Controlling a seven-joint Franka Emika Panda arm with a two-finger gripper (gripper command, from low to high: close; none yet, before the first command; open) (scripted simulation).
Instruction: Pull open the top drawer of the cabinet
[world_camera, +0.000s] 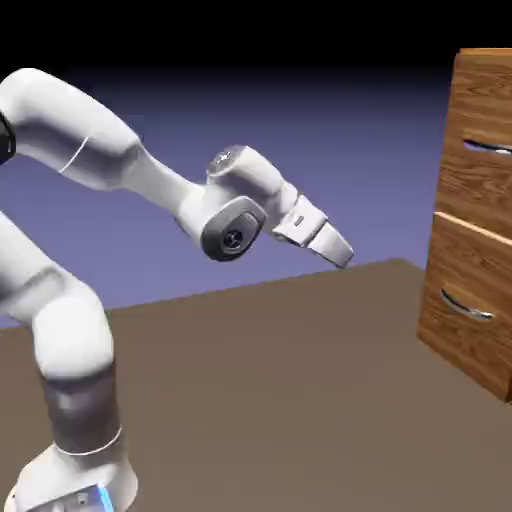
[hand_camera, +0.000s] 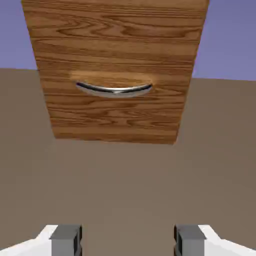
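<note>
Top drawer (world_camera: 485, 150) sits shut at the upper end of the cabinet (world_camera: 470, 300), at the exterior view's right edge, its curved silver handle (world_camera: 490, 148) well above the lower drawer's handle (hand_camera: 114, 89) that our hand view faces. Our gripper (world_camera: 340, 250) hangs over the desk (world_camera: 280, 380), well apart from the cabinet, jaws wide and empty. We judge we should rise first, level the jaws with the upper handle, then close around its middle and pull straight back.
</note>
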